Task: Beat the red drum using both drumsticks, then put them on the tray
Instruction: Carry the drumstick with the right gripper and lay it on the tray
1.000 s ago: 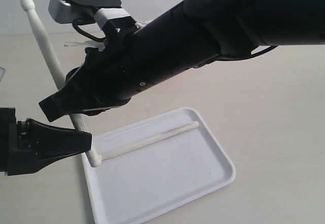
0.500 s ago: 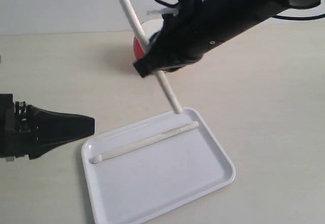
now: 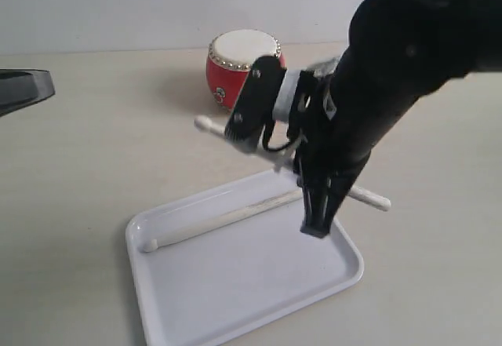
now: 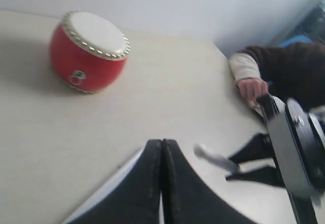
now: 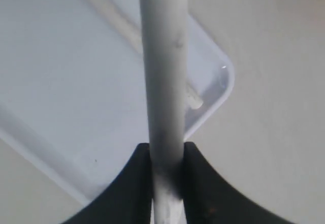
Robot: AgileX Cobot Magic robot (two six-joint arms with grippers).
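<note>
1 drumstick (image 3: 369, 198) mid-length hidden behind arm (image 3: 392, 71)

a pale tabletop (image 3: 86, 158) with faint wood lines fills the view. behind it stands a plain white wall (image 3: 141, 5). the light is soft, with faint shadows.

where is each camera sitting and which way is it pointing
Exterior view: off the arms, looking down at the red drum, the tray and the right gripper with the held drumstick.
Left wrist view: on the left wrist, looking past the shut left gripper toward the red drum.
Right wrist view: on the right wrist, looking down past the right gripper onto the tray and the second drumstick lying in it.
Shared: exterior and right wrist both show the tray.
</note>
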